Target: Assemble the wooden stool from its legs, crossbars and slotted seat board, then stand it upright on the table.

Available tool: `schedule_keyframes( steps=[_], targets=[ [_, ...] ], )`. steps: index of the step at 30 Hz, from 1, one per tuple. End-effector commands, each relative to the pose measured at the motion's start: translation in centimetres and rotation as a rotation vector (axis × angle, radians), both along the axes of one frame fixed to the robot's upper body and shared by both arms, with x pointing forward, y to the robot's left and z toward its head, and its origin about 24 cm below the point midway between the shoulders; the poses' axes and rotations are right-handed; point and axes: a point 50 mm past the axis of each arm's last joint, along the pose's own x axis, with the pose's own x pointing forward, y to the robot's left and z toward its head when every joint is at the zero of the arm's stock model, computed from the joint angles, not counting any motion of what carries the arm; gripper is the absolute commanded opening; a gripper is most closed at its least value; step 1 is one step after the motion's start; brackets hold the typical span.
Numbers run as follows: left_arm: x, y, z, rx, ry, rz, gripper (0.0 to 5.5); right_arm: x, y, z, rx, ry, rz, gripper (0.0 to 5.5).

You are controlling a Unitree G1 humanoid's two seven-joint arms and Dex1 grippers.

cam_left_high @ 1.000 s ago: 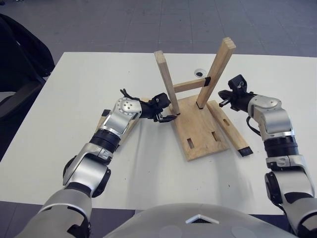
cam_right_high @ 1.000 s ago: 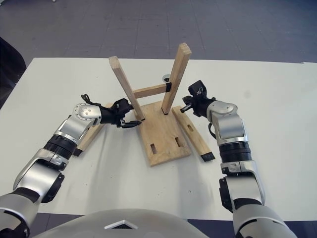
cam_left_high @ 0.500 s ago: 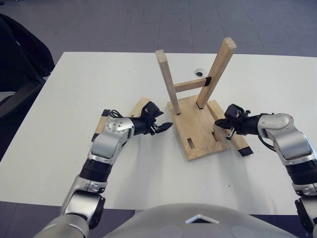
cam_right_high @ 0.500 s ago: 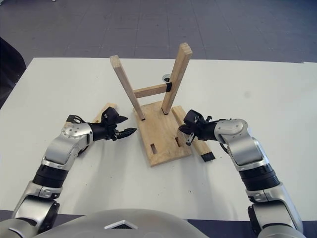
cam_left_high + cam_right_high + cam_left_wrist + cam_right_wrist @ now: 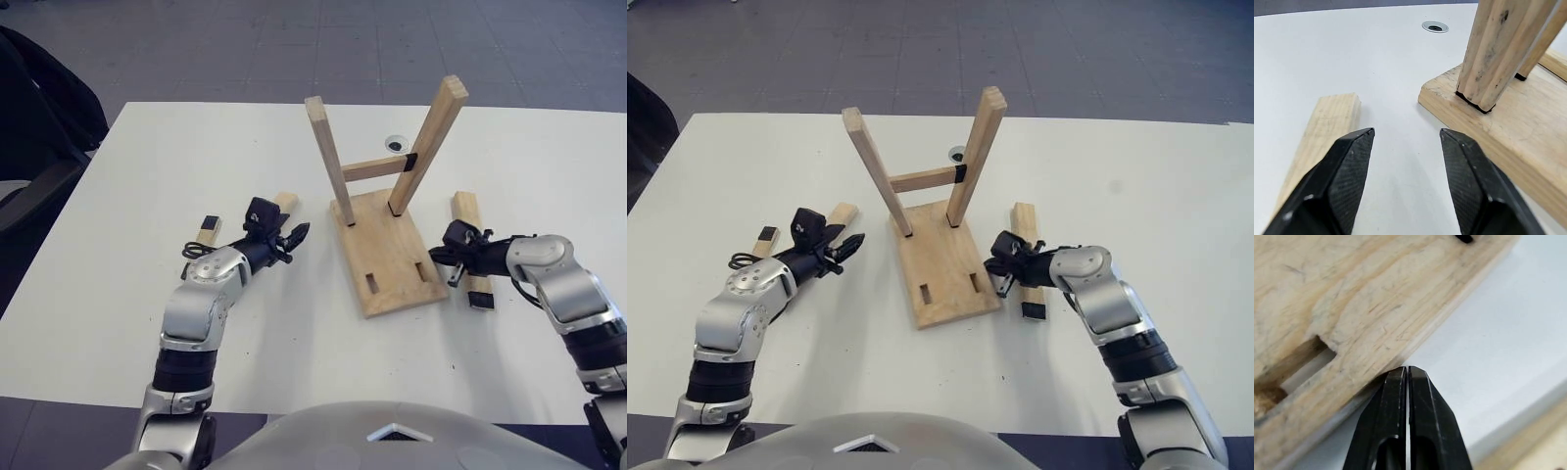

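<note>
The slotted seat board (image 5: 390,257) lies flat on the white table (image 5: 147,176). Two legs (image 5: 329,162) (image 5: 425,147) stand upright in it, joined by a crossbar (image 5: 373,168). A loose leg (image 5: 468,217) lies to the right of the board, apart from it. Another loose leg (image 5: 1327,127) lies to the board's left, partly under my left arm. My left gripper (image 5: 294,240) is open and empty, low over the table between that leg and the board. My right gripper (image 5: 1407,369) is shut on nothing, its tips against the board's right edge near an empty slot (image 5: 1298,364).
A round cable grommet (image 5: 395,143) sits in the table behind the stool parts. Bare table stretches in front of the board and far to both sides. A dark chair (image 5: 39,117) stands off the table's left edge.
My left gripper has drawn back left, away from the upright leg's base. My right gripper came down from the other leg to the board's right edge. The loose right leg now lies apart from the board.
</note>
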Motion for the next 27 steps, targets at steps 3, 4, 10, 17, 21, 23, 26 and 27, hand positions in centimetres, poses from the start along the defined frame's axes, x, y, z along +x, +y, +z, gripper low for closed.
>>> schedule_keyframes(
  steps=[3,4,10,17,21,23,26,27],
  targets=[
    [2.3,3.4,3.9,0.028,-0.134,0.119,2.51,0.1,1.8,1.1,0.046,-0.035,-0.003,0.1],
    [2.5,3.7,4.3,0.033,-0.141,0.128,2.51,0.6,1.2,1.2,0.024,-0.057,-0.042,0.1],
    [5.1,4.5,11.5,-0.1,-0.388,0.212,2.11,5.9,-0.6,11.1,0.265,-0.389,-0.401,0.1],
    [9.0,-0.7,24.1,-0.301,-0.633,0.11,2.0,8.7,3.8,22.9,0.701,-0.643,-0.445,0.1],
    [9.8,-5.4,22.6,-0.373,-0.441,-0.028,2.0,9.2,6.6,22.6,0.737,-0.54,-0.399,0.1],
    [10.0,-6.4,20.6,-0.345,-0.353,-0.028,2.0,9.6,7.3,21.6,0.732,-0.495,-0.418,0.1],
    [9.9,-6.1,19.4,-0.285,-0.347,0.035,2.0,9.8,7.6,20.6,0.741,-0.467,-0.472,0.1],
    [9.8,-5.9,19.7,-0.255,-0.377,0.074,2.0,9.7,7.6,20.5,0.744,-0.486,-0.52,0.1]
  ],
)
